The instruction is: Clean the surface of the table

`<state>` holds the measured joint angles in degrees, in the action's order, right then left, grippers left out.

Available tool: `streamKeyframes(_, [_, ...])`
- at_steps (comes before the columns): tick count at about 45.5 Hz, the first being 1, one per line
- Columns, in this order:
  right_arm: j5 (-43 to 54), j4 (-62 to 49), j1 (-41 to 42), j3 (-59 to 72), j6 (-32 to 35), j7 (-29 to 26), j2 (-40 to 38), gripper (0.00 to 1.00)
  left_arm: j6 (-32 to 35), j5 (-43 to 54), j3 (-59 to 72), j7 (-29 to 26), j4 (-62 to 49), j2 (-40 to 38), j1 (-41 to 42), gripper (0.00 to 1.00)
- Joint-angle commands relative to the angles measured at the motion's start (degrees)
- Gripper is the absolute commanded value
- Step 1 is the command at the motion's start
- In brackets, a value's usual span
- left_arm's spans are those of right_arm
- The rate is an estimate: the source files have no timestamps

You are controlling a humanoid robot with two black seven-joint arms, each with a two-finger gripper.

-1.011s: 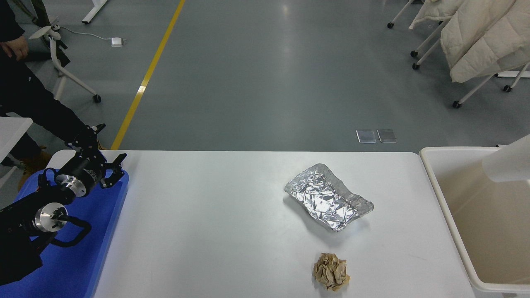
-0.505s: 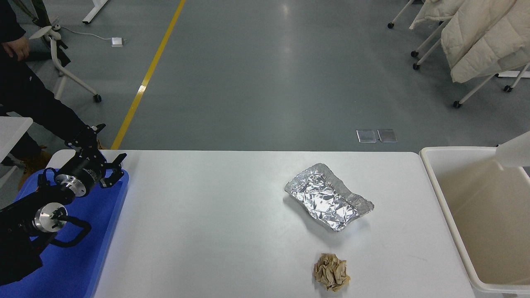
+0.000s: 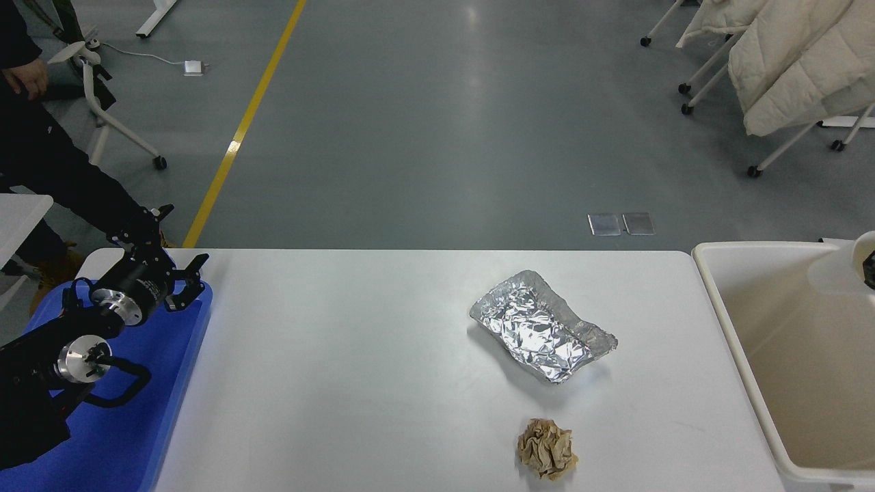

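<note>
Grey workshop floor (image 3: pixel 437 123) beyond, crossed by a yellow line; quilted coats (image 3: pixel 786 61) on wheeled racks far behind and to the right of the foil tray, a person (image 3: pixel 41 157) in dark clothes far behind and to its left.

White counter (image 3: pixel 355 355) filling the lower view, under and all round the foil tray, not yet cleared. Cream bin (image 3: pixel 724 321) well to the right of the foil tray, off the counter's end. Blue tray (image 3: pixel 123 437) well to the left of it, at the opposite end.

Left gripper (image 3: pixel 179 277) parked far left of the foil tray, over the blue tray, fingers spread wide and holding nothing.

Foil tray (image 3: pixel 540 331) itself crumpled, lying flat, touched by nothing. White cup-like thing (image 3: pixel 837 273) to its right, above the bin's far corner: a large blur at the frame edge a second ago, now sharper and smaller, rim visible. Crumpled brown paper ball (image 3: pixel 547 447) just nearer the camera than the foil tray, apart from it. Only a black sliver of the right gripper (image 3: pixel 871 270) showing, further right still, against the white thing; impossible to tell whether clamped or released.

Probably one piece of rubbish on its way into the bin. Two pieces left to move; foil tray and paper ball unmoved throughout.
</note>
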<state>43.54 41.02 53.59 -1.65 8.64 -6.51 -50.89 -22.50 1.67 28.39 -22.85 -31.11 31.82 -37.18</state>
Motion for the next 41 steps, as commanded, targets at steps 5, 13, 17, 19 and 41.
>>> streamKeyframes(5, [-0.9, -20.0, -6.6, -0.1, -8.5, 0.0, 15.5, 0.0, 0.0, 0.0, 0.0, 0.0, 0.1, 0.0, 0.0, 1.0])
streamKeyframes(13, [-7.5, -35.1, -8.8, 0.5, -9.3, 0.1, 26.5, 0.0, 0.0, 0.0, 0.0, 0.0, 0.0, 0.0, 0.0, 1.0])
streamKeyframes(17, [-10.7, -37.0, -9.6, 0.9, -10.8, 0.1, 29.5, 0.0, 0.0, 0.0, 0.0, 0.0, 0.0, 0.0, 0.0, 1.0])
streamKeyframes(19, [-11.4, -36.9, -9.9, 0.9, -12.4, 0.0, 30.4, 0.0, 0.0, 0.0, 0.0, 0.0, 0.0, 0.0, 0.1, 1.0])
streamKeyframes(41, [-16.0, -37.0, -11.8, 0.0, -20.0, 0.0, 33.7, 0.0, 0.0, 0.0, 0.0, 0.0, 0.0, 0.0, 0.1, 1.0])
